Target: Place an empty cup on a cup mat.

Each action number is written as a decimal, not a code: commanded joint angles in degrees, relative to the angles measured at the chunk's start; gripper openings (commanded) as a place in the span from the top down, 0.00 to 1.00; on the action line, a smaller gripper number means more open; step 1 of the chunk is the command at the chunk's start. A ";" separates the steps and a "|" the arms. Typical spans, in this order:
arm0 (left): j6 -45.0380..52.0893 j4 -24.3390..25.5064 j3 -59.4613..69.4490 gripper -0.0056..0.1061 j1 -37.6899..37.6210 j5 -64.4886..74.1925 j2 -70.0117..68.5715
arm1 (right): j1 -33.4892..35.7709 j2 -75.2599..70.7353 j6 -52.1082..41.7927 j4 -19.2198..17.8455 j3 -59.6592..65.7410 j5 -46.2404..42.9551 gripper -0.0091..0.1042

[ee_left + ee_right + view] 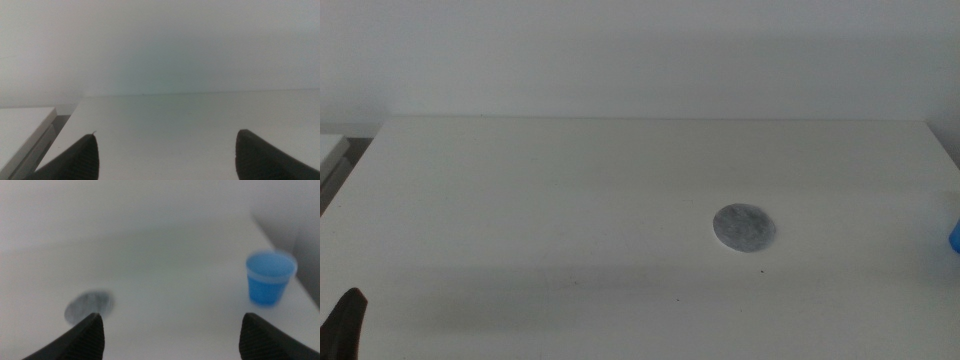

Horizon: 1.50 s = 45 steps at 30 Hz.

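Cup (270, 278) upright at right edge, well apart from cup mat (743, 227) right of centre; both grippers' jaws apart.

On your white worktop (570, 200) the cup mat (743, 227) lies flat right of centre; the blue cup (954, 236) peeks in, well apart, at the right edge.

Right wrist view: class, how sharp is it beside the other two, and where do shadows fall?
Right wrist view: soft blur, the cup and cup mat have smeared edges. Middle view: sharper, mat crisp, a faint shadow band crosses the table near the front. Left wrist view: hazy, with a greenish cast on the wall.
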 commanded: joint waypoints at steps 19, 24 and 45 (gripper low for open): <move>-0.16 -0.13 -0.02 0.11 -0.06 -0.73 -0.21 | -0.27 28.30 2.98 5.47 -32.41 21.05 0.17; -0.16 -0.13 -0.02 0.11 -0.06 -0.73 -0.21 | -0.25 29.13 7.13 1.47 -33.48 23.11 0.17; -0.16 -0.13 -0.02 0.11 -0.06 -0.73 -0.21 | -16.53 62.15 7.26 -6.32 -50.96 31.09 0.22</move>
